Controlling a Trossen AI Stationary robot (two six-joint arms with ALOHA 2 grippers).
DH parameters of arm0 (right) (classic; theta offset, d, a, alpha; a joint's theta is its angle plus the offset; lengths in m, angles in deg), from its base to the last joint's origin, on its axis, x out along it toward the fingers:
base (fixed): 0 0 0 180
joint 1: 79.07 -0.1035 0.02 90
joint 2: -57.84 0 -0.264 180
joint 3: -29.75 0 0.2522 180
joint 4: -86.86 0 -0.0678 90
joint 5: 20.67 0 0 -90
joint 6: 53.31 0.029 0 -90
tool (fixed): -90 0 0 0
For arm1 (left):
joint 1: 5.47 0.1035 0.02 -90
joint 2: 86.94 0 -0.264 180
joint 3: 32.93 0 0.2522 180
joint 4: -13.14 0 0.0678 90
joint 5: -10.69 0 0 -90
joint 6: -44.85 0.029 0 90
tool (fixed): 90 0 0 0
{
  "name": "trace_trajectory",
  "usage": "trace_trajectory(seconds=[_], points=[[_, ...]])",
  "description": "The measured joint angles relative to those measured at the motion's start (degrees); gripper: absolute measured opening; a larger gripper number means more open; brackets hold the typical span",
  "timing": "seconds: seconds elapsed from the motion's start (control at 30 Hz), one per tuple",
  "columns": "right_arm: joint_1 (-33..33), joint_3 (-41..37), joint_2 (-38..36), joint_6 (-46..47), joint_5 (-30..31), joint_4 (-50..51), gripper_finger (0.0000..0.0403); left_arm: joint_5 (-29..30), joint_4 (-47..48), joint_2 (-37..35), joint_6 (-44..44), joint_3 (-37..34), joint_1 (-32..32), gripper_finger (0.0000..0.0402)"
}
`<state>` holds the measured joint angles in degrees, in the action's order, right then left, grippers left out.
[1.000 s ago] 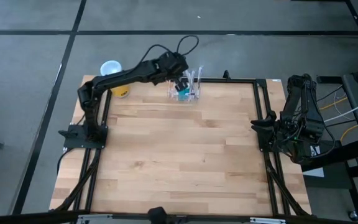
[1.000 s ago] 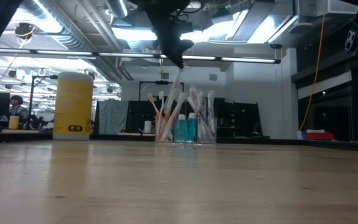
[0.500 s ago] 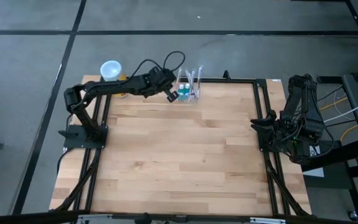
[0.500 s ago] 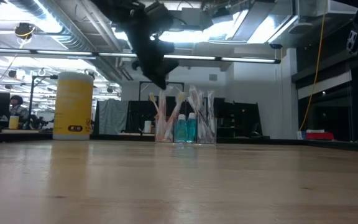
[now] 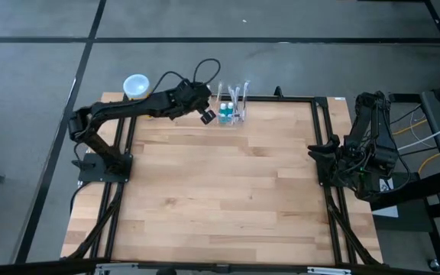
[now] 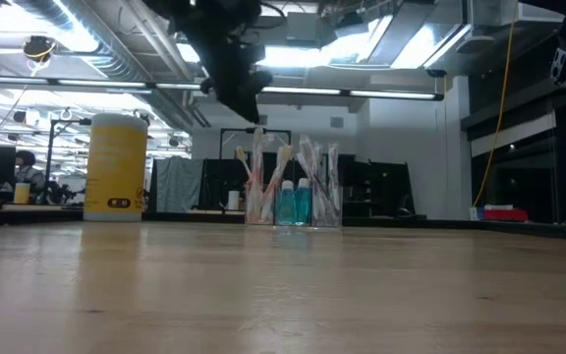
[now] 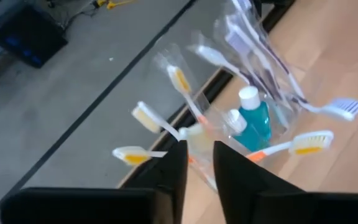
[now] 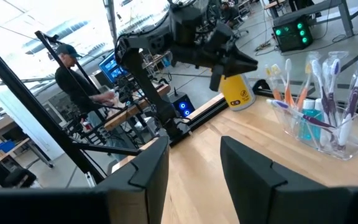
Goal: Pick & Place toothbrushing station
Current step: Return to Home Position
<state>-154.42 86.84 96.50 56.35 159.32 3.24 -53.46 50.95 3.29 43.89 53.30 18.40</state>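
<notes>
The toothbrushing station, a clear low-walled holder, stands at the far edge of the tabletop, at about that edge's middle. Toothbrushes lean upright in it, heads up, beside two small blue bottles, so the loading looks finished. The left gripper hangs just beside the station on its left, raised above the brush heads, apart from them. Its fingers stand a narrow slit apart and hold nothing, which suits an arm free to go home. A yellow canister with a white top sits by the far left corner. The right gripper, fingers parted and empty, waits folded at the right edge.
</notes>
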Motion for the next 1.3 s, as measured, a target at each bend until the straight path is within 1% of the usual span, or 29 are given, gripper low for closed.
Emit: trace_trajectory(seconds=[0.17, 0.3, 0.4, 0.43, 0.5, 0.6, 0.77, 0.83, 0.9, 1.0, 1.07, 1.2, 1.3], points=[[0.0, 0.0, 0.0, -0.2, 0.0, 0.3, 0.0148, 0.1, 1.6, -2.5, -0.7, 0.0, 0.7, 0.0121], [0.0, 0.0, 0.0, -0.2, 0.0, -0.1, 0.0149, 1.6, 7.7, -4.9, -4.3, 0.0, 0.7, 0.0156], [-0.3, 0.0, 0.0, -0.2, 0.0, -0.4, 0.0149, -2.0, 15.1, -7.1, -6.6, -0.2, 0.6, 0.0171], [-0.7, 0.0, 0.0, -0.2, 0.0, -0.5, 0.0149, -4.0, 15.3, -8.5, -6.5, -1.4, 0.5, 0.0173], [-1.9, 0.0, 0.1, -0.3, 0.0, -0.5, 0.0149, -8.2, 11.3, -13.4, -6.3, -5.8, -0.3, 0.0176], [-3.9, 0.0, -0.2, -0.8, 0.0, 0.0, 0.0149, -13.5, -3.6, -23.9, -9.3, -15.0, -0.8, 0.0175], [-6.2, 0.0, -1.9, -0.9, 0.0, 1.7, 0.0149, -15.0, -20.8, -39.5, -16.6, -30.8, -0.8, 0.0172], [-7.3, 0.2, -2.9, -1.0, 0.0, 2.8, 0.0149, -14.9, -26.8, -44.4, -18.7, -35.3, -1.8, 0.0172], [-8.4, 1.4, -3.8, -2.6, 0.0, 3.6, 0.0149, -13.0, -31.2, -48.2, -20.0, -38.9, -3.3, 0.0171], [-9.3, 3.1, -4.9, -8.4, 0.0, 4.0, 0.0149, -8.4, -37.2, -53.9, -19.0, -43.2, -5.8, 0.0171], [-9.4, 3.3, -5.9, -11.5, 0.0, 4.1, 0.0149, -6.3, -37.7, -57.3, -18.0, -45.7, -7.4, 0.0171], [-9.4, 1.8, -6.8, -14.1, 0.0, 4.1, 0.0149, -6.0, -37.6, -62.4, -14.4, -50.2, -9.7, 0.0171], [-9.4, -0.4, -6.8, -12.5, 0.0, 4.0, 0.0149, -6.5, -38.5, -65.9, -11.0, -52.7, -10.3, 0.0171]])
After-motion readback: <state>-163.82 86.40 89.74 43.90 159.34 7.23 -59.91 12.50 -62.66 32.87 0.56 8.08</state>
